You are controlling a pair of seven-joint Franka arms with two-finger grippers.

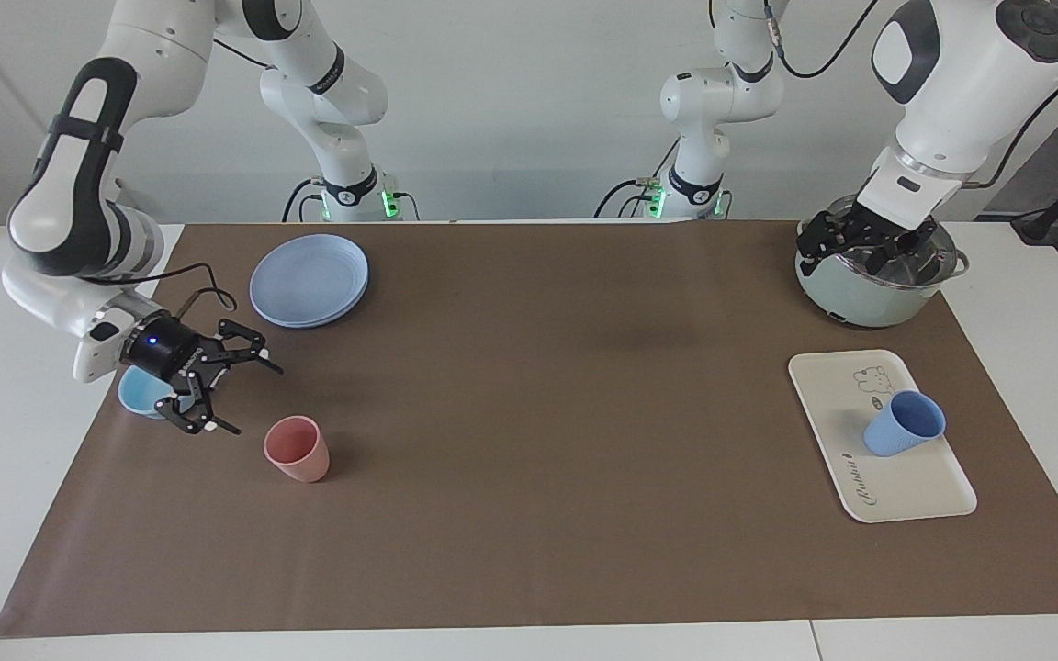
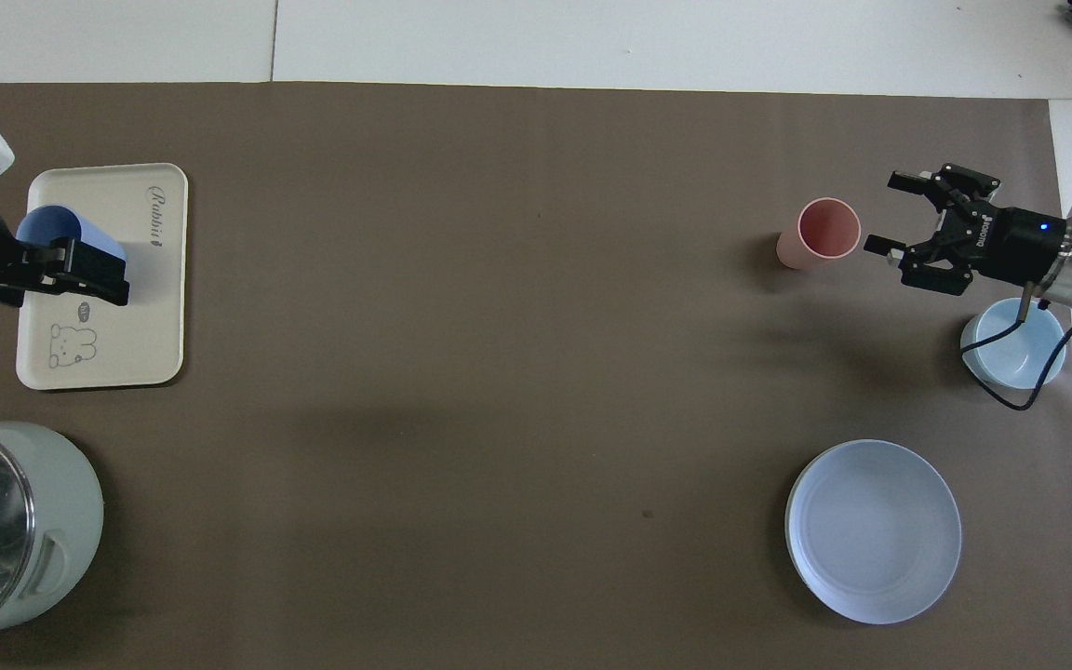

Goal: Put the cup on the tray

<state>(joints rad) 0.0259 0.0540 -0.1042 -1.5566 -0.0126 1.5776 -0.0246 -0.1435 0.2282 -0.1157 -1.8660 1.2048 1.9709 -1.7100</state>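
From my seat the placing looks done: the periwinkle-blue cup (image 1: 904, 423) stands on the cream-white bear tray (image 1: 915, 491), clear of both tools, leaning a little in the facing view, though I can't tell whether that is a true tilt or only the camera's slant. My left tool (image 1: 860, 240) hangs high over the tray, with its fingers spread and nothing between them; the cup sits below it, on the side away from the robots. My right tool (image 1: 226, 386) is also apart and empty, hovering beside the low light-blue bowl (image 1: 139, 397), with the pink cup (image 1: 298, 448) just ahead of its fingertips and the round blue plate (image 1: 309, 279) off to its side. I judge what remains is to confirm the cup is settled; if so, both arms only need parking, keeping the right tool from nudging the pink cup.
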